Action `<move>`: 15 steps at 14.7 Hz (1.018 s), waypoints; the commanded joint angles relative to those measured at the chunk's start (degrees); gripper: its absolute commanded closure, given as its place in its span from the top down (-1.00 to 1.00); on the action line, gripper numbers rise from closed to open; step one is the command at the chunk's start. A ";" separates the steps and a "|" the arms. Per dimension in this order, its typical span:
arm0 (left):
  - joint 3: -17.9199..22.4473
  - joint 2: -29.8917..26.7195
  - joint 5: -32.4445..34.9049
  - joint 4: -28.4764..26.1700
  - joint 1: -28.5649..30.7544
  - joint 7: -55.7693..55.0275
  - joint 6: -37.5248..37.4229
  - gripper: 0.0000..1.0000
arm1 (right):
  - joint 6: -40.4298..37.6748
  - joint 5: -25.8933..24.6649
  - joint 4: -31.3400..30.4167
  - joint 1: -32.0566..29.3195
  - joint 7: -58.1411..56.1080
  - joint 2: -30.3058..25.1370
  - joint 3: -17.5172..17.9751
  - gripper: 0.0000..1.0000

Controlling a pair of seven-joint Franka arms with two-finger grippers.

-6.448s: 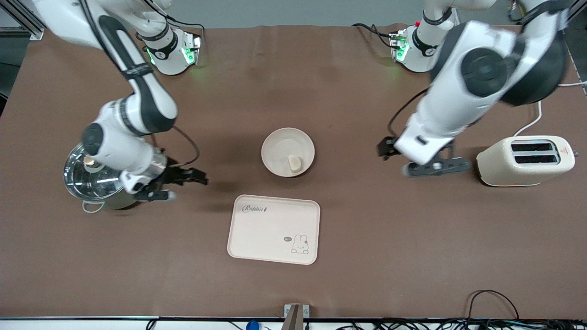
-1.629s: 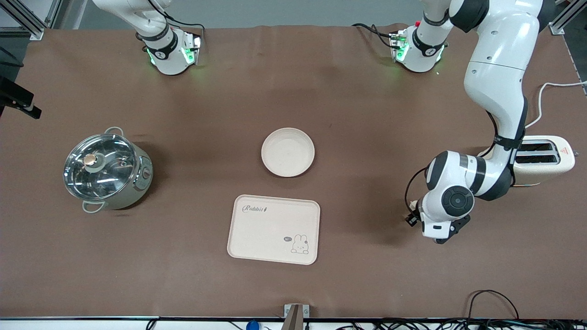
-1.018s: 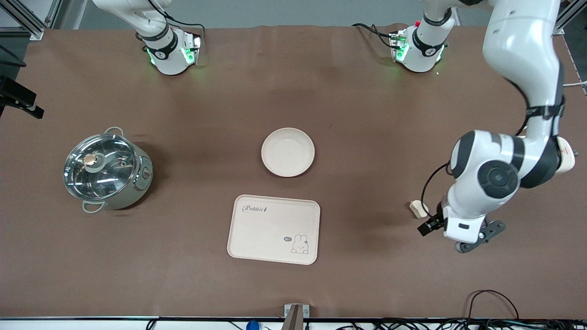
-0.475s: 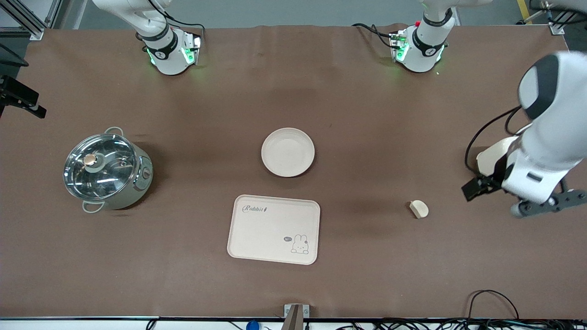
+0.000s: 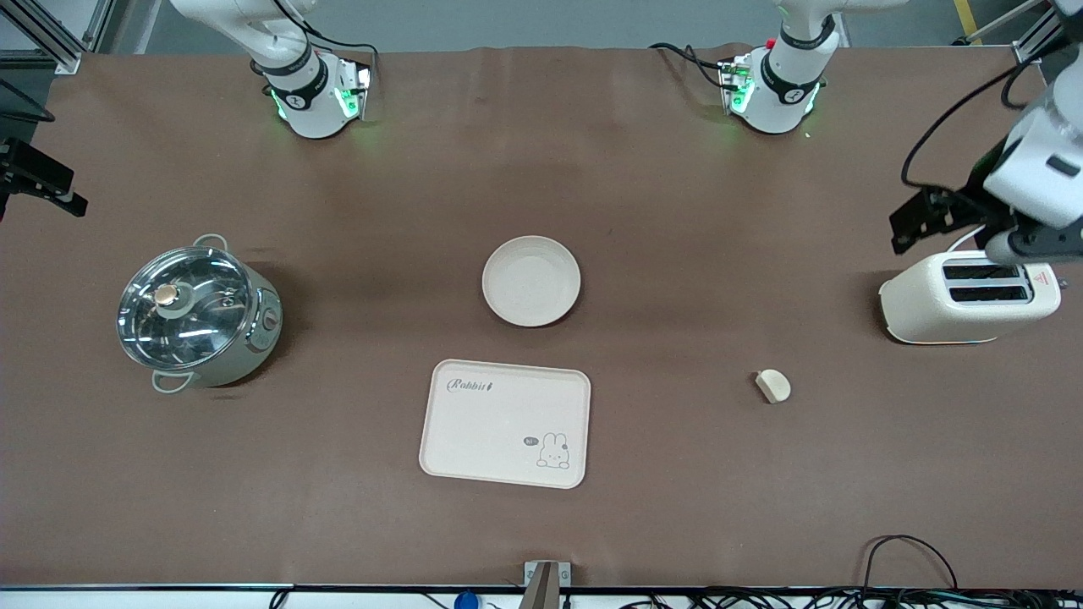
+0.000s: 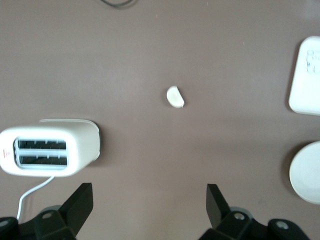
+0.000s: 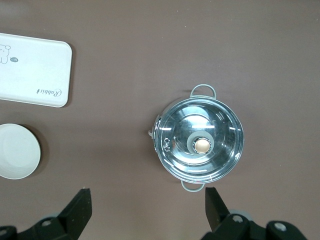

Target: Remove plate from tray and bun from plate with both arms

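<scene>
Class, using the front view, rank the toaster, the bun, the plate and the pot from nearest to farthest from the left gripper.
1. Toaster: directly under the left gripper, at the left arm's end.
2. Bun: nearer the front camera than the toaster.
3. Plate: mid-table.
4. Pot: at the right arm's end.

A brown cloth covers the worktop (image 5: pixel 677 507), with grey floor (image 5: pixel 541 21) along the frame's top, metal framing (image 5: pixel 51 34) at upper left, and cables (image 5: pixel 914 592) bunched at lower right.
</scene>
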 commanded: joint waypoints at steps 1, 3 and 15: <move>0.28 -5.55 -1.55 -6.56 0.66 2.62 -0.22 1.00 | -0.35 0.48 -1.20 -0.05 -0.09 -1.23 -0.04 1.00; 1.24 -7.05 -1.90 -8.50 0.66 4.73 -0.13 1.00 | -0.62 0.48 -1.21 -0.14 -0.18 -1.23 -0.13 1.00; 1.16 -5.21 -2.34 -5.88 1.01 6.76 -0.66 1.00 | -0.53 0.48 -1.21 -0.49 -0.62 -1.14 -0.30 1.00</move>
